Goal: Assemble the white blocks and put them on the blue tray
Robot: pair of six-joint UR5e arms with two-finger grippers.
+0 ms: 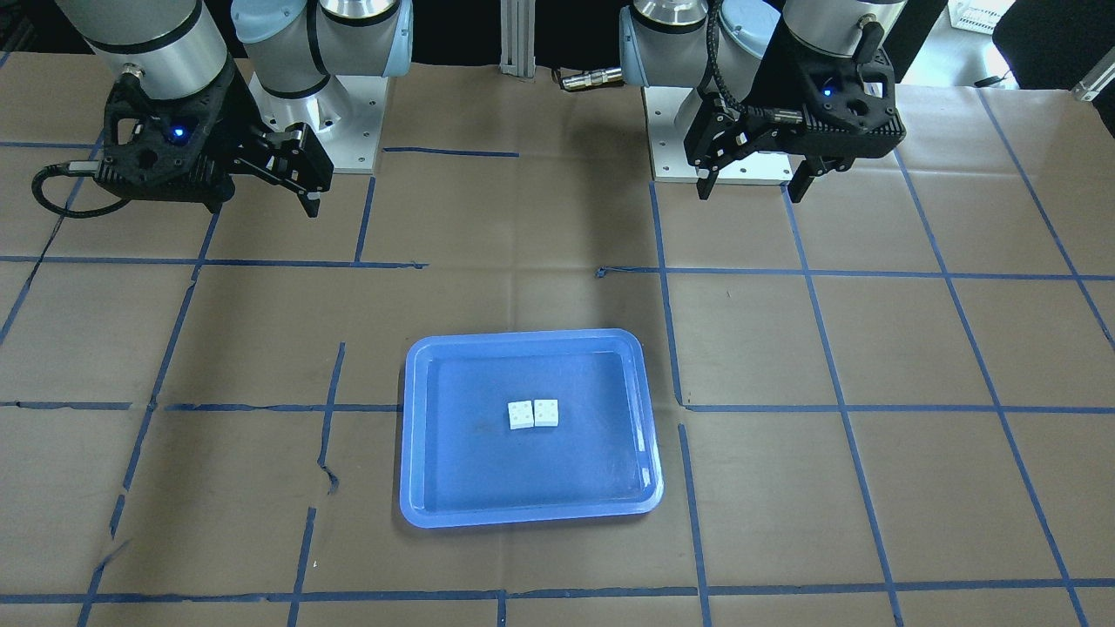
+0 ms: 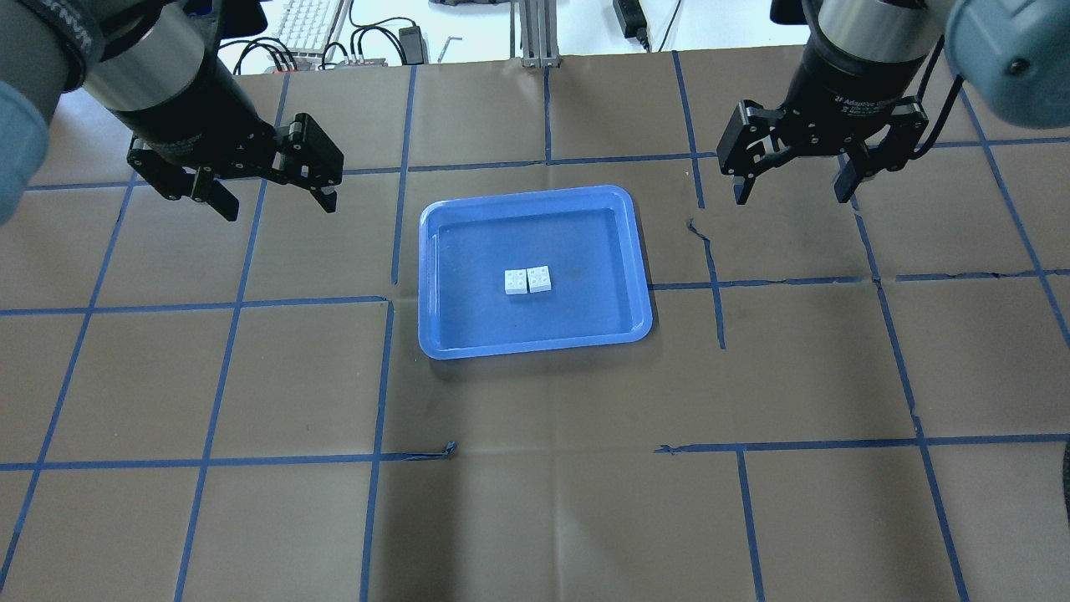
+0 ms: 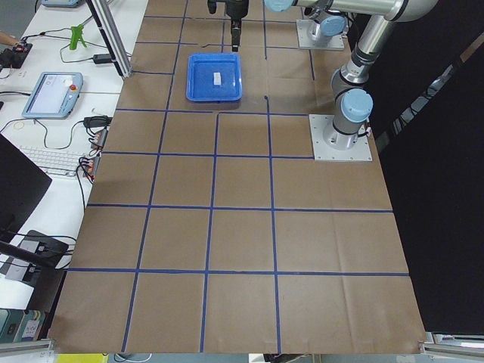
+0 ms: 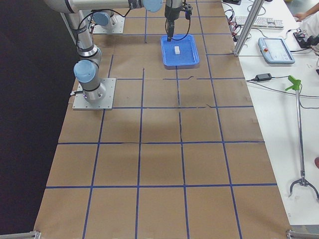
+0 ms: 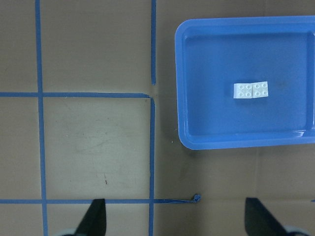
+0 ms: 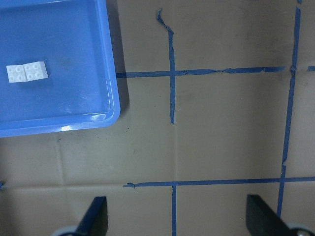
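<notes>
Both sets of jaws stand wide open and hold nothing, each hanging above the brown paper-covered surface point(image 2: 535, 502) with its grid of blue tape lines point(image 2: 380, 376). The blue tray point(image 2: 577, 242) lies flat on the surface between the left jaws and the right jaws, well apart from both and below them. The white blocks point(image 2: 527, 280) rest near the middle of the tray floor, studs up, side by side with their edges touching; whether they are locked together or only abutting cannot be told. In the left wrist view the two dark fingertips point(image 5: 96, 219) of the left jaws show at the bottom edge, spread far apart. There the tray sits ahead of them and off to the right, with the blocks point(image 5: 251, 90) inside it. In the right wrist view the right jaws' fingertips point(image 6: 96, 214) are equally spread, and the tray's corner point(image 6: 114, 105) lies ahead and to the left, the blocks point(image 6: 27, 72) within it.
</notes>
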